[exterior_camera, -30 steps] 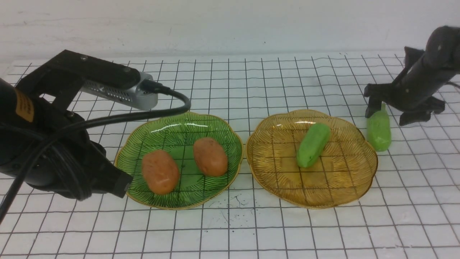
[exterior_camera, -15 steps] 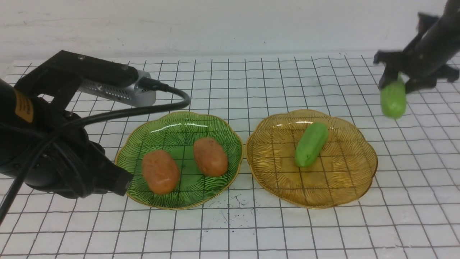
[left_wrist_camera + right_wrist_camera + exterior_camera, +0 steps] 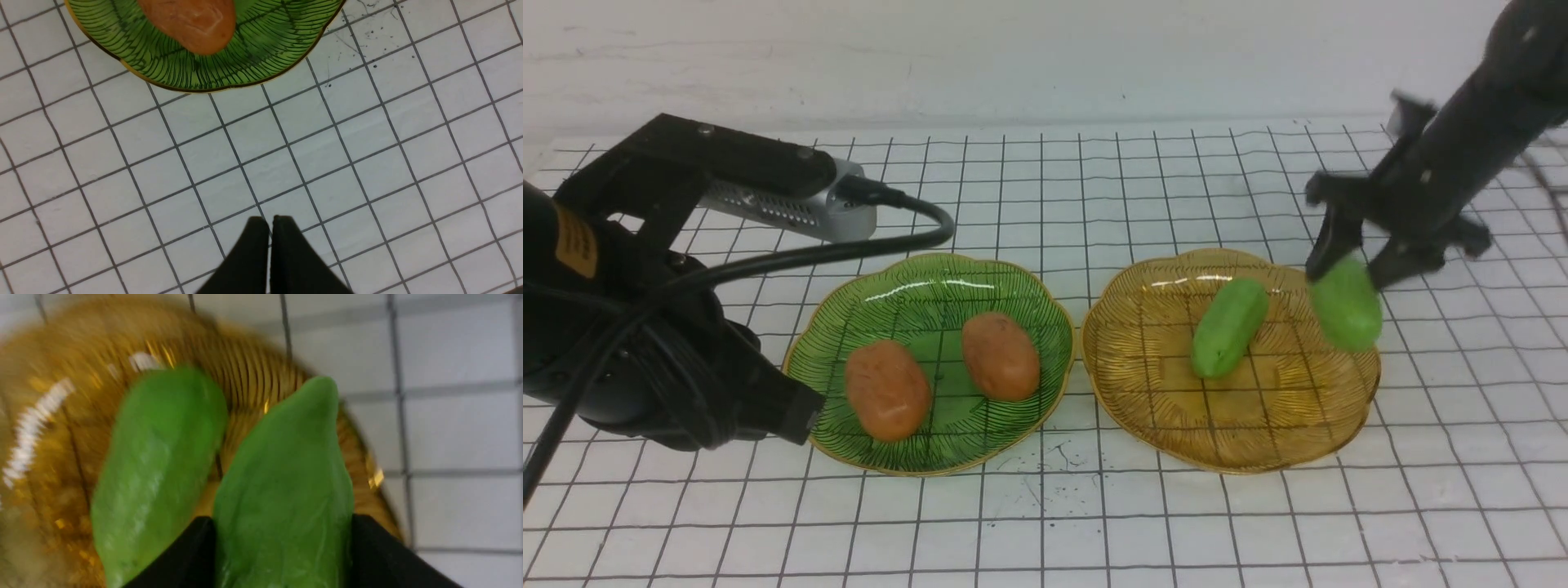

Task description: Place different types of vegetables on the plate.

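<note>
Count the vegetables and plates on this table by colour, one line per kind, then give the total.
Orange-brown potatoes: 2
Light green cucumbers: 2, counting the held cucumber
Green plate: 1
Amber plate: 1
Total: 6
</note>
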Tool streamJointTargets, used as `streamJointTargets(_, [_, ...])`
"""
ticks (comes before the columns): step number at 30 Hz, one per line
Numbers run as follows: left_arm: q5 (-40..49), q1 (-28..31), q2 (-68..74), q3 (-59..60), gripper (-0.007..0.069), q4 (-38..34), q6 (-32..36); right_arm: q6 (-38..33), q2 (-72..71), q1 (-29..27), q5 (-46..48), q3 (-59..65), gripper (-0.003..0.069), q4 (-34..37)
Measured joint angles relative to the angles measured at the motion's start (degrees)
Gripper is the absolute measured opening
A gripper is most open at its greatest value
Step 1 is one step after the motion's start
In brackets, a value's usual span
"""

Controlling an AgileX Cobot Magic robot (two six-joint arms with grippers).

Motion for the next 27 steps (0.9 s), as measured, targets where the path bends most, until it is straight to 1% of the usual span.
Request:
streamJointTargets(2, [0.0, 0.0, 0.0, 0.0, -0.0008, 0.0, 0.0, -0.2, 0.1, 1.8, 0.0, 1.9, 0.0388, 0.0])
streamJointTargets(4, [0.0, 0.0, 0.0, 0.0, -0.0008, 0.0, 0.0, -0.3, 0.0, 3.0, -0.1, 2.2, 0.0424, 0.0])
streamJointTargets(5, [0.0, 0.0, 0.0, 0.0, -0.0008, 0.0, 0.0, -0.3, -0.1, 3.7, -0.1, 2.3, 0.0446, -0.1])
streamJointTargets(9, [0.1, 0.0, 0.0, 0.0, -0.0008, 0.1, 0.0, -0.8, -1.7, 5.3, -0.2, 2.4, 0.0575, -1.6])
streamJointTargets(11, [0.1, 0.0, 0.0, 0.0, -0.0008, 0.2, 0.0, -1.2, -3.1, 5.5, -0.2, 2.4, 0.0603, -1.8])
streamJointTargets(14, [0.1, 0.0, 0.0, 0.0, -0.0008, 0.5, 0.0, -1.9, -6.5, 5.5, -0.2, 2.4, 0.0616, -2.7])
streamJointTargets(17, [0.2, 0.0, 0.0, 0.0, -0.0008, 0.6, 0.0, -2.8, -10.6, 5.5, -0.2, 2.4, 0.0605, -3.3])
streamJointTargets(19, [0.2, 0.0, 0.0, 0.0, -0.0008, 0.6, 0.0, -4.3, -19.5, 5.5, 0.0, 2.5, 0.0553, -4.1])
streamJointTargets(20, [0.2, 0.0, 0.0, 0.0, -0.0008, 0.6, 0.0, -4.4, -20.8, 5.5, 0.0, 2.5, 0.0553, -4.1])
streamJointTargets(21, [0.2, 0.0, 0.0, 0.0, -0.0008, 0.6, 0.0, -5.1, -26.2, 5.5, 0.2, 2.5, 0.0507, -4.6])
streamJointTargets(23, [0.2, 0.0, 0.0, 0.0, -0.0008, 0.6, 0.0, -5.5, -31.6, 5.5, 0.5, 2.5, 0.0465, -5.4])
streamJointTargets(24, [0.2, 0.0, 0.0, 0.0, -0.0008, 0.6, 0.0, -5.5, -32.9, 5.5, 0.6, 2.5, 0.0459, -5.5])
streamJointTargets(27, [0.2, 0.0, 0.0, 0.0, -0.0008, 0.6, 0.0, -5.9, -45.6, 5.5, 1.0, 4.4, 0.0329, -7.9])
